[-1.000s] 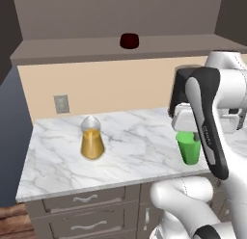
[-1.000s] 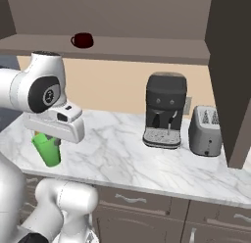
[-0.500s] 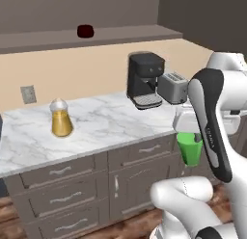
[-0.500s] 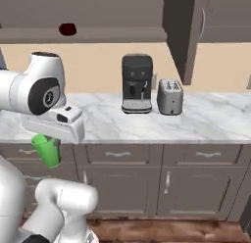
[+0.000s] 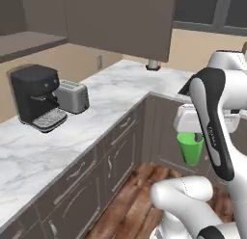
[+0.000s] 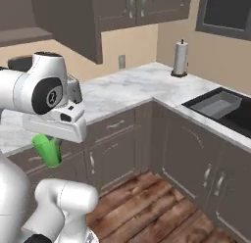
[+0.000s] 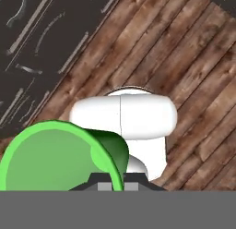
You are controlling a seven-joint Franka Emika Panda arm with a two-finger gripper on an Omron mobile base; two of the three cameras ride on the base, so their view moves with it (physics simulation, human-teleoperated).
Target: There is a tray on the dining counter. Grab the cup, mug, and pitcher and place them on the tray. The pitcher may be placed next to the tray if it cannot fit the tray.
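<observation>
One cup (image 5: 190, 147) — its rim partly hidden by the gripper (image 5: 194, 137), which is clamped on it — hangs above the wood floor (image 6: 162, 207), beside the tabletop (image 5: 72, 132).

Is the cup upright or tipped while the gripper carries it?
Nearly upright. The cup hangs rim-up from the gripper, leaning slightly, in both base views. Its inside looks empty in the hand view.

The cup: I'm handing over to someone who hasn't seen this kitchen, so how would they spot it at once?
Find the white arm in front of the dark corner cabinets, over the wooden floor. Below its hand, the gripper is shut on the rim of the cup, which hangs in the air, clear of the marble worktop. It is the one bright green thing here, a handleless tumbler that is wider at the rim.
</observation>
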